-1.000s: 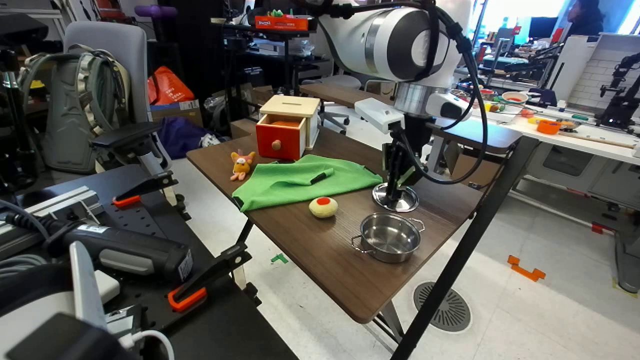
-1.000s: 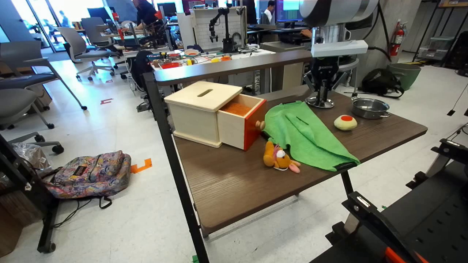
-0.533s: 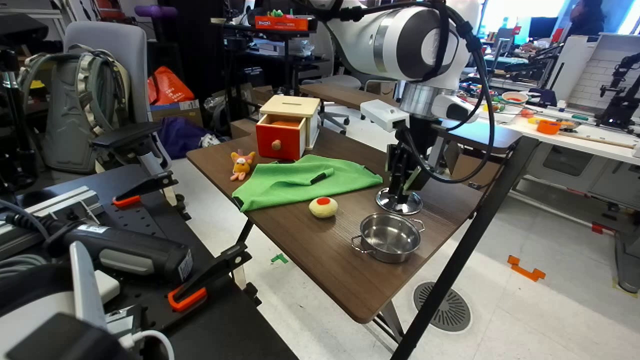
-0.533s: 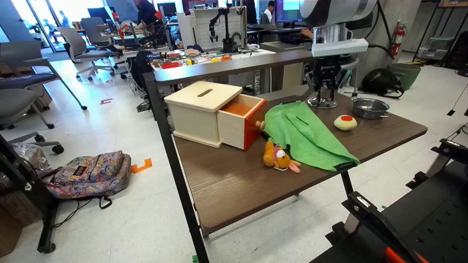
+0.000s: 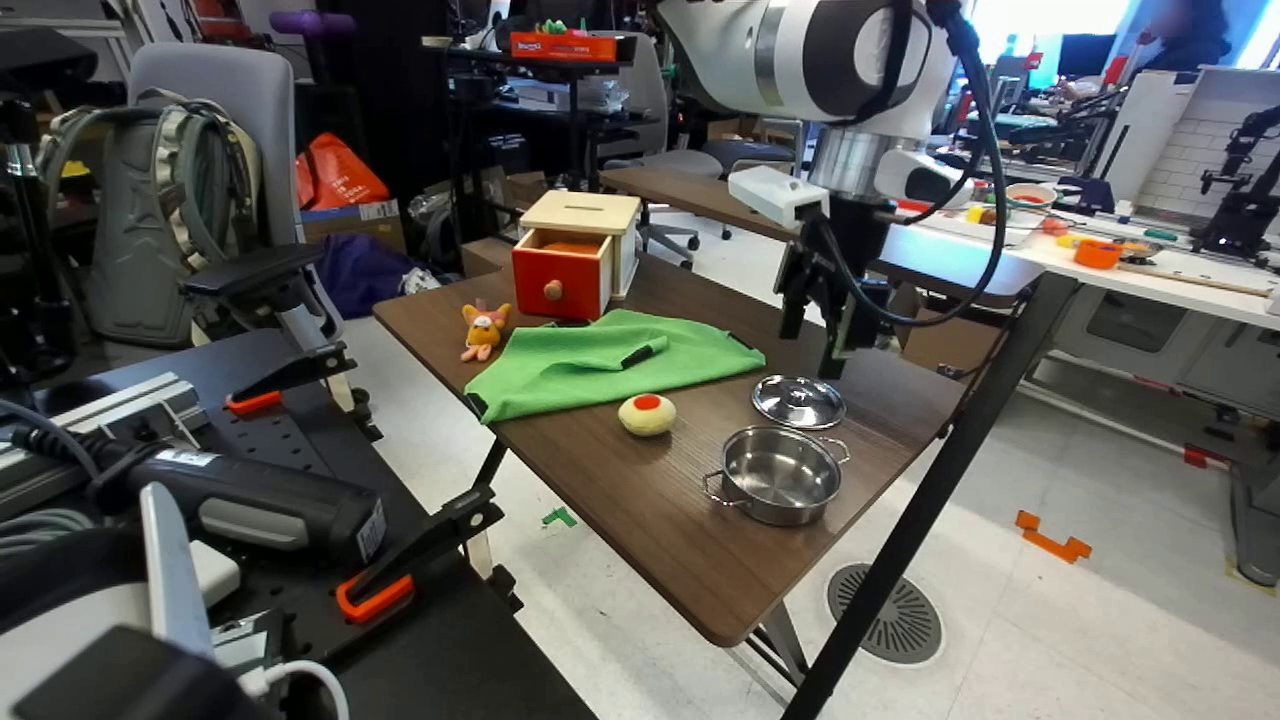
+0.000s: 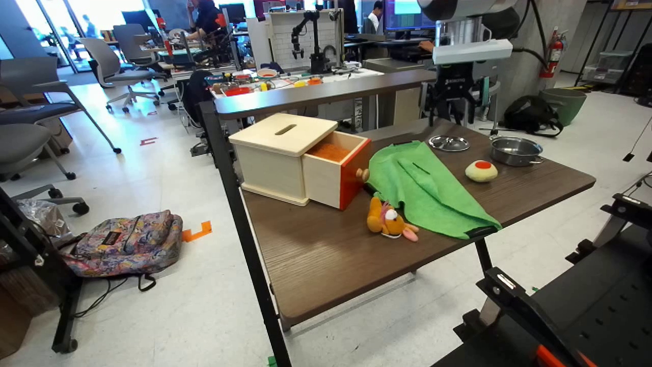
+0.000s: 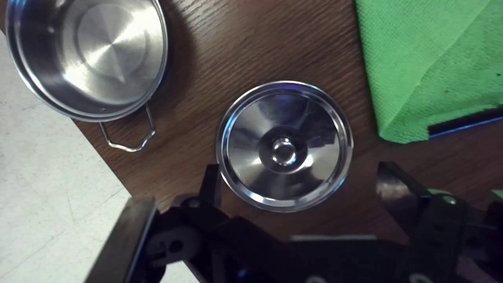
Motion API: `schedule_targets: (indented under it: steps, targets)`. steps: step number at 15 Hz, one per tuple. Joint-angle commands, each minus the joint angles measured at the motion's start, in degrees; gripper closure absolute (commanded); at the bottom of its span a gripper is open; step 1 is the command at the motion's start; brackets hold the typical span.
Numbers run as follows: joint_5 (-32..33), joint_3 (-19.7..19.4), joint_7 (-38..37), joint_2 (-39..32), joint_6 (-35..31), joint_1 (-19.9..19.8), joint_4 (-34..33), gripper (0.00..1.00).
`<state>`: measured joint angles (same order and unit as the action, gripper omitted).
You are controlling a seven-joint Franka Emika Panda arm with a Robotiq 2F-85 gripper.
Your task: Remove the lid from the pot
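The shiny round lid lies flat on the brown table, knob up, beside the pot. In the wrist view the lid's knob faces the camera. The steel pot stands uncovered, and its bare inside shows in the wrist view, where the pot's wall is at upper left. My gripper hangs above the lid, apart from it, with wide-spread jaws and nothing between them. In an exterior view the lid sits below the gripper, with the pot to its right.
A green cloth lies near the lid. A yellow plush ball with a red spot rests by the pot. Farther along are an orange plush toy and a wooden box with its red drawer pulled out. The pot stands near a table corner.
The lid shifted slightly towards the pot with my gripper shut on its knob. The fingers then spread, and the gripper rose off the lid, which stays on the table.
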<state>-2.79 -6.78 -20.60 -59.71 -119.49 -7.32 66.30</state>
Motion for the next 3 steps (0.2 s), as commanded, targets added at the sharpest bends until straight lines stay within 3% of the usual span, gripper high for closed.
schedule_targets:
  steps: [1, 3]
  targets:
    - [-0.91, -0.07, 1.14, 1.48, -0.13, 0.11, 1.1, 0.0]
    - [-1.09, -0.05, 1.45, 2.98, -0.02, 0.12, 2.09, 0.0]
